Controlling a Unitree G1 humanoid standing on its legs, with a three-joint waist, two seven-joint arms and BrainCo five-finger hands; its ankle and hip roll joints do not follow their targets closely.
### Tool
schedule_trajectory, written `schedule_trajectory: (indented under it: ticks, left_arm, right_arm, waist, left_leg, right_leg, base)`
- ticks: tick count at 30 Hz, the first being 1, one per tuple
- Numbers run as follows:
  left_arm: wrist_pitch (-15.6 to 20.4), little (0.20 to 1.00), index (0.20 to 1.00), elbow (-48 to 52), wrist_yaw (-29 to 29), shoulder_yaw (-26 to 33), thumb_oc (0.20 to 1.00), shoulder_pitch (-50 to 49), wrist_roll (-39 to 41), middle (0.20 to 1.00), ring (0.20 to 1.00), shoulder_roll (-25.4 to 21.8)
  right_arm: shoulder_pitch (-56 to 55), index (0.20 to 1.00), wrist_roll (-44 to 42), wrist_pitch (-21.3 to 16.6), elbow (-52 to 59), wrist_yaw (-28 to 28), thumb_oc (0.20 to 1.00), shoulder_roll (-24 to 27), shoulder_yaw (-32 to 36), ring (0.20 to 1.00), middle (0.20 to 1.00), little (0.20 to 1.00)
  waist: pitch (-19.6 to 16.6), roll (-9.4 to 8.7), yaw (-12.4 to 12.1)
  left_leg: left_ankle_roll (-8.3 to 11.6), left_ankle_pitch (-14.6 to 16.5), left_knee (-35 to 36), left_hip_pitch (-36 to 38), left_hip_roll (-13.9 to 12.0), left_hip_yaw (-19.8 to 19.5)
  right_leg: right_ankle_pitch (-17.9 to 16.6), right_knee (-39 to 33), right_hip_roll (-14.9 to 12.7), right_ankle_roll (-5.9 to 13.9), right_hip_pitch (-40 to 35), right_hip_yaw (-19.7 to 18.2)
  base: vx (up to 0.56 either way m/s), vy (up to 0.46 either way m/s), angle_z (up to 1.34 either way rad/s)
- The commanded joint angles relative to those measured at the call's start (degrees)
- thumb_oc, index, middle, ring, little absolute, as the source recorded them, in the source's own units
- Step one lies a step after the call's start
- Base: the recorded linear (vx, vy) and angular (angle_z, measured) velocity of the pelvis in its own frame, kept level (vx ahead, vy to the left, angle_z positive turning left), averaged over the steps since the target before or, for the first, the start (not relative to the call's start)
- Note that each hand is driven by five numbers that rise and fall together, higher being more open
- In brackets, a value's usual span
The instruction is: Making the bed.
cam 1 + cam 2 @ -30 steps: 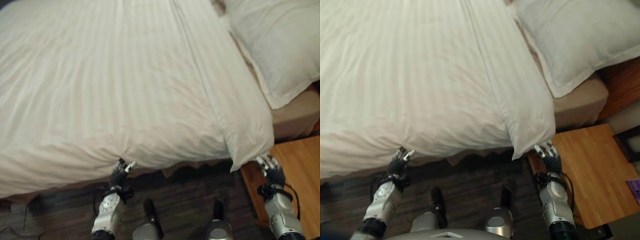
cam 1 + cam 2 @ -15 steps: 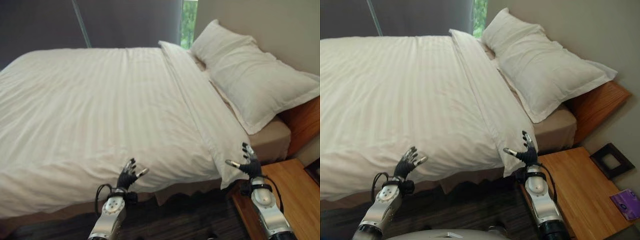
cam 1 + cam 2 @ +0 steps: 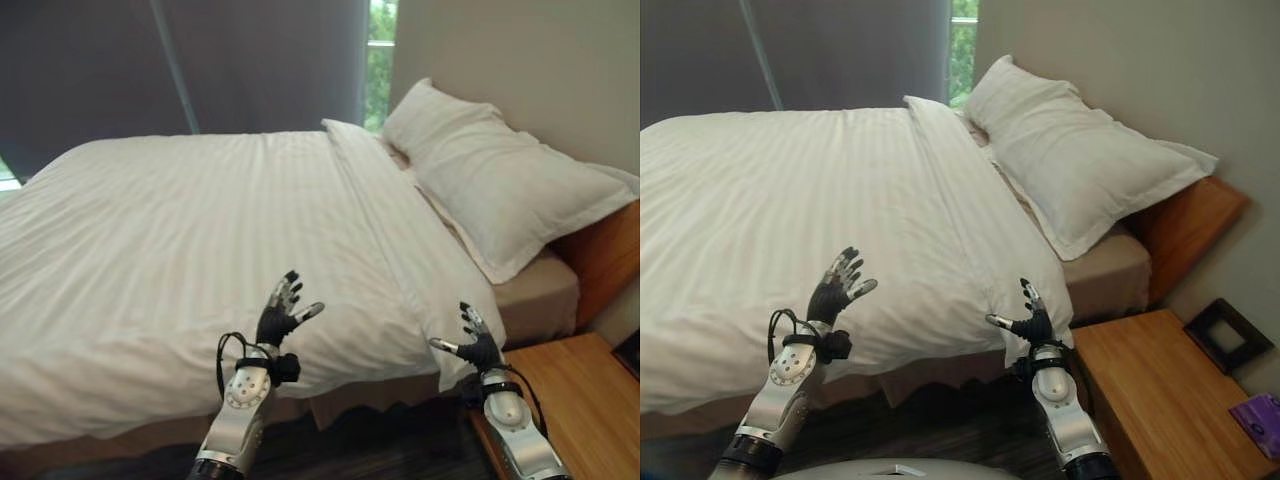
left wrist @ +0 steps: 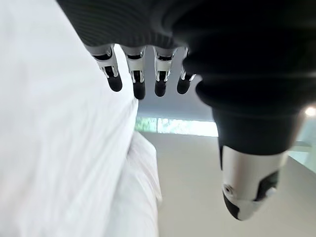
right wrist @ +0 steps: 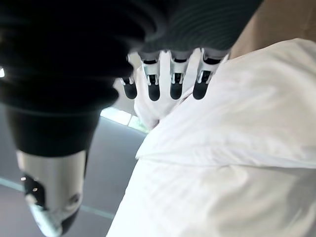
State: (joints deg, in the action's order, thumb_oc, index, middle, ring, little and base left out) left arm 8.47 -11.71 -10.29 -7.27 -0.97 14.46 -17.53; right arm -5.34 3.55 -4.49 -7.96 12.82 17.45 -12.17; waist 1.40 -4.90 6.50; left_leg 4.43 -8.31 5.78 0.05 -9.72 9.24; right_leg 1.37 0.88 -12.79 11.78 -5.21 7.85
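A white striped duvet (image 3: 200,230) covers the bed, with a folded band along its head end. Two white pillows (image 3: 500,180) lie against the wooden headboard (image 3: 605,262). My left hand (image 3: 280,318) is raised over the duvet's near side, fingers spread and open, holding nothing. My right hand (image 3: 478,345) hovers at the duvet's near corner (image 3: 452,360), open too. The left wrist view has straight fingers (image 4: 136,79) beside the white cloth (image 4: 59,148). In the right wrist view the fingers (image 5: 175,81) are straight above the duvet fold (image 5: 217,143).
A wooden bedside table (image 3: 1160,400) stands at the right, beside my right arm, with a dark frame (image 3: 1228,335) and a purple item (image 3: 1262,420) on it. A dark curtain (image 3: 200,60) hangs behind the bed, and a beige wall (image 3: 540,60) runs behind the pillows.
The camera has tilted up from the bed's edge to the whole bed. Both hands have risen from below the duvet's hem to above its edge, fingers spread.
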Motion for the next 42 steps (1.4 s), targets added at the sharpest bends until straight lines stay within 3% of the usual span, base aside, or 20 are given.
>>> schedule_trajectory:
  ticks: [1,6,11,14,16,17,19,21,22,24,25,30,32,33,36,37,38,40,41,42]
  left_arm:
    - [3.2,1.0,1.0,2.7,-3.8,2.8,1.0,3.3,-0.4,1.0,1.0,-4.4]
    - [4.4,1.0,1.0,6.0,-3.2,4.6,1.0,2.1,3.4,1.0,1.0,-6.8]
    - [5.2,1.0,1.0,8.7,-4.1,8.1,1.0,-1.3,5.3,1.0,1.0,-7.0]
    - [5.8,1.0,1.0,9.0,-5.1,9.5,1.0,-3.0,5.8,1.0,1.0,-5.9]
    - [6.7,1.0,1.0,9.5,-3.9,11.4,1.0,-4.8,8.4,1.0,1.0,-4.6]
    - [6.8,1.0,1.0,9.6,-4.0,11.3,1.0,-4.6,8.9,1.0,1.0,-3.9]
    - [6.6,1.0,1.0,9.5,-4.3,10.8,1.0,-3.7,8.3,1.0,1.0,-3.2]
    - [7.0,1.0,1.0,10.6,-2.7,10.4,1.0,-3.5,8.4,1.0,1.0,-3.1]
    - [6.9,1.0,1.0,10.6,-2.6,10.5,1.0,-3.5,8.5,1.0,1.0,-3.1]
    - [6.5,1.0,1.0,11.6,-1.1,10.3,1.0,-4.5,8.4,1.0,1.0,-2.8]
    - [5.4,1.0,1.0,11.7,0.0,10.5,1.0,-5.8,7.4,1.0,1.0,-2.5]
    - [4.8,1.0,1.0,12.5,-0.1,10.1,1.0,-6.0,5.3,1.0,1.0,-2.1]
    - [4.8,1.0,1.0,12.1,-1.2,9.5,1.0,-4.4,3.6,1.0,1.0,-3.2]
    - [5.2,1.0,1.0,12.1,-1.9,9.2,1.0,-3.0,3.5,1.0,1.0,-4.3]
    - [5.4,1.0,1.0,12.2,-2.3,9.1,1.0,-2.5,3.5,1.0,1.0,-4.9]
    - [5.6,1.0,1.0,12.5,-2.4,9.0,1.0,-2.3,3.7,1.0,1.0,-5.2]
    - [6.1,1.0,1.0,13.4,-2.1,8.7,1.0,-2.2,4.8,1.0,1.0,-5.4]
    - [6.2,1.0,1.0,13.9,-1.8,8.6,1.0,-2.5,5.4,1.0,1.0,-5.3]
    - [6.3,1.0,1.0,14.6,-1.9,8.4,1.0,-2.8,5.8,1.0,1.0,-5.4]
    - [6.3,1.0,1.0,15.4,-1.6,8.8,1.0,-3.5,6.7,1.0,1.0,-5.0]
  right_arm:
    - [10.8,1.0,-2.1,-3.6,4.1,0.2,1.0,-1.3,0.9,1.0,1.0,1.0]
    - [14.1,1.0,-2.2,-4.1,7.8,-1.4,1.0,2.8,0.2,1.0,1.0,1.0]
    - [18.8,1.0,-1.5,-4.4,7.2,-1.6,1.0,2.1,-3.1,1.0,1.0,1.0]
    - [19.2,1.0,-2.4,-5.0,6.5,-2.4,1.0,1.7,-4.6,1.0,1.0,1.0]
    - [19.1,1.0,-1.7,-6.0,8.1,-3.2,1.0,3.5,-5.3,1.0,1.0,1.0]
    - [18.9,1.0,-1.7,-6.1,8.4,-3.5,1.0,4.0,-5.6,1.0,1.0,1.0]
    - [18.2,1.0,-1.8,-6.2,8.5,-3.8,1.0,4.8,-6.1,1.0,1.0,1.0]
    - [17.0,1.0,-2.5,-6.6,9.2,-4.4,1.0,5.5,-6.2,1.0,1.0,1.0]
    - [17.0,1.0,-2.5,-6.6,9.3,-4.4,1.0,5.5,-6.2,1.0,1.0,1.0]
    - [16.2,1.0,-4.2,-6.6,10.2,-5.3,1.0,5.4,-5.5,1.0,1.0,1.0]
    - [14.5,1.0,-4.7,-6.7,10.9,-7.2,1.0,4.6,-4.5,1.0,1.0,1.0]
    - [12.8,1.0,-4.9,-7.3,11.2,-7.2,1.0,3.7,-2.8,1.0,1.0,1.0]
    - [12.0,1.0,-5.3,-7.3,10.8,-7.8,1.0,2.9,-2.4,1.0,1.0,1.0]
    - [11.5,1.0,-5.0,-7.6,11.0,-7.8,1.0,3.2,-1.8,1.0,1.0,1.0]
    - [10.6,1.0,-4.3,-7.2,11.1,-7.2,1.0,3.2,-0.8,1.0,1.0,1.0]
    - [10.2,1.0,-4.1,-7.2,10.9,-6.8,1.0,3.2,-0.5,1.0,1.0,1.0]
    - [8.0,1.0,-2.7,-6.8,10.8,-5.9,1.0,3.6,1.4,1.0,1.0,1.0]
    - [7.0,1.0,-2.3,-6.6,10.9,-5.7,1.0,3.9,2.2,1.0,1.0,1.0]
    - [6.0,1.0,-2.5,-6.7,10.7,-5.2,1.0,3.9,2.9,1.0,1.0,1.0]
    - [5.6,1.0,-2.5,-6.5,10.3,-4.6,1.0,3.7,3.6,1.0,1.0,1.0]
  waist:
    - [4.4,-0.42,-2.4]
    - [4.7,0.08,-3.6]
    - [4.3,0.17,-5.9]
    - [4.6,0.96,-6.7]
    - [5.8,2.59,-6.9]
    - [6.5,2.81,-6.7]
    - [7.7,2.09,-5.7]
    - [8.0,0.6,-4.5]
    - [7.9,0.59,-4.6]
    - [7.7,0.1,-4.8]
    - [6.8,0.58,-3.8]
    - [6.2,0.84,-3.4]
    - [6.9,0.8,-2.9]
    - [7.3,1.27,-2.3]
    - [7.4,2.01,-2.2]
    - [7.5,2.26,-2.3]
    - [7.6,2.58,-2.5]
    - [7.4,2.52,-2.4]
    - [7.2,2.25,-2.5]
    - [6.4,1.87,-3.1]
  left_leg:
    - [-3.16,13.1,-0.9,6.7,4.6,-1.2]
    - [-1.27,9.9,-0.8,1.3,2.8,-9.4]
    - [0.99,8.0,-0.8,-1.3,0.4,-9.1]
    - [3.2,5.3,-0.8,-2.3,-2.4,-8.0]
    - [5.02,1.8,-0.8,-4.1,-5.7,-7.5]
    - [4.5,1.4,-1.0,-4.5,-5.9,-7.4]
    - [2.43,3.7,-5.3,-4.6,-5.1,-2.4]
    - [0.09,11.1,-14.1,-4.1,-3.0,5.6]
    - [0.02,11.2,-14.5,-4.4,-3.1,5.7]
    - [-0.66,15.9,-22.9,-5.6,0.7,4.5]
    - [-2.23,19.9,-18.9,-0.8,3.6,5.2]
    - [-2.81,18.0,-10.9,3.5,4.3,4.3]
    - [-2.93,16.1,-6.0,5.0,3.7,3.4]
    - [-2.91,14.4,-3.6,5.4,3.1,2.2]
    - [-2.56,12.5,-1.8,5.2,2.6,0.6]
    - [-2.37,11.7,-1.4,4.7,2.2,-0.2]
    - [-1.85,10.4,-0.8,3.3,2.0,-3.3]
    - [-1.72,10.1,-0.8,2.7,2.2,-4.9]
    - [-1.54,9.7,-1.1,1.6,2.4,-6.5]
    - [-1.33,9.5,-1.6,0.0,3.0,-8.5]
  right_leg:
    - [0.7,9.1,2.1,-2.23,11.3,-6.5]
    - [1.4,12.4,1.8,-2.95,9.4,-16.3]
    - [3.8,3.5,-0.6,-2.87,5.4,-14.4]
    - [4.5,0.8,1.3,-3.5,4.3,-13.8]
    - [5.4,-2.4,4.8,-5.92,2.2,-11.6]
    - [5.5,-3.2,5.6,-6.58,1.4,-10.8]
    - [4.6,-3.3,5.4,-7.18,1.3,-8.4]
    - [3.9,-2.9,4.4,-7.87,2.4,-5.9]
    - [3.7,-2.9,4.4,-7.85,2.6,-6.0]
    - [3.2,-2.9,4.6,-8.35,3.5,-5.9]
    - [3.6,-1.5,5.8,-7.7,4.6,-3.9]
    - [3.2,4.8,6.8,-6.88,7.7,-1.4]
    - [1.1,13.0,6.9,-2.78,12.7,-0.5]
    - [0.9,17.5,7.8,-0.95,14.9,-2.6]
    - [2.2,19.9,8.3,-1.01,15.4,-5.7]
    - [2.3,20.6,7.5,-1.8,15.0,-6.8]
    - [2.4,20.0,6.8,-3.34,13.4,-11.3]
    - [2.4,19.1,6.7,-3.55,12.3,-13.3]
    - [2.8,16.0,6.1,-3.62,9.7,-15.5]
    - [6.6,8.4,5.4,-4.93,5.0,-17.7]
  base:
    - [-0.14,-0.211,0.88]
    - [-0.05,-0.279,1.11]
    - [-0.05,-0.378,0.32]
    - [-0.02,-0.334,-0.12]
    - [-0.11,-0.525,-0.01]
    - [-0.12,-0.337,0.1]
    - [-0.19,-0.274,0.29]
    - [-0.2,-0.22,0.73]
    - [-0.11,-0.132,1.14]
    - [-0.06,-0.091,0.74]
    - [-0.03,-0.06,0.01]
    - [-0.01,0.021,0.26]
    - [-0.14,-0.018,0.17]
    - [-0.11,-0.041,0.12]
    - [-0.1,-0.085,0.26]
    - [-0.13,-0.277,0.57]
    - [-0.09,-0.23,0.58]
    - [-0.05,-0.241,0.8]
    - [-0.06,-0.39,1.59]
    - [-0.07,-0.4,1.59]
